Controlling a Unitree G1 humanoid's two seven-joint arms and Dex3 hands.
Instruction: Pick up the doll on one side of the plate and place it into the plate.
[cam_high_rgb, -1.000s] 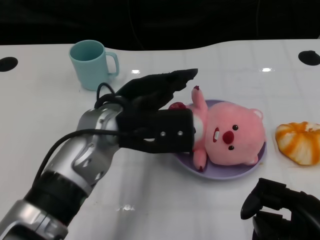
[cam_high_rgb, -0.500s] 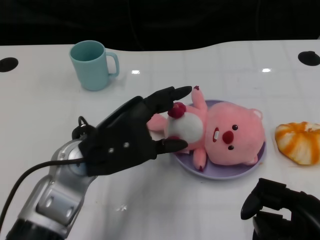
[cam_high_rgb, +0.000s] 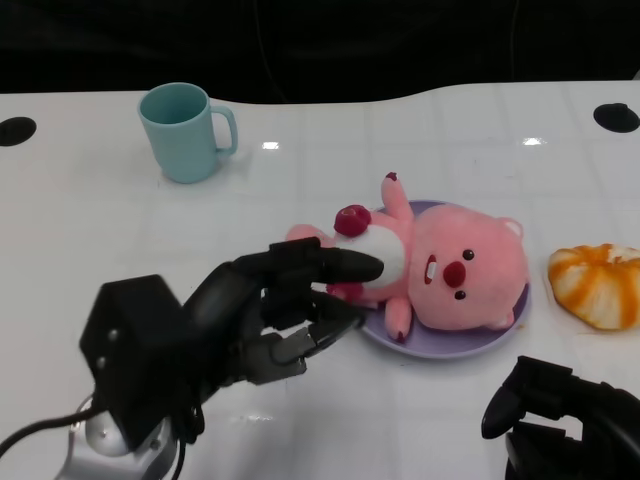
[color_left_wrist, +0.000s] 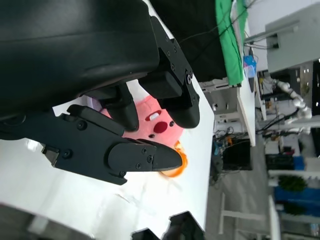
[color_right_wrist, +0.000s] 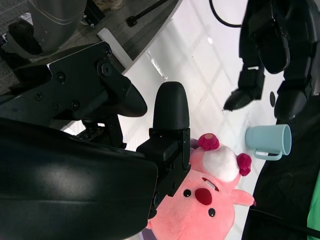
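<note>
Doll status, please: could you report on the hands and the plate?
Left hand empty, beside the plate. Right hand idle, low near edge. Doll lying on purple plate. Nothing obstructing.

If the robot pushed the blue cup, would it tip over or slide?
The cup would probably slide: it stands upright on a smooth, shiny table. A push high up might tip it, since it looks taller than wide. It looks hard, so it shouldn't squash.
</note>
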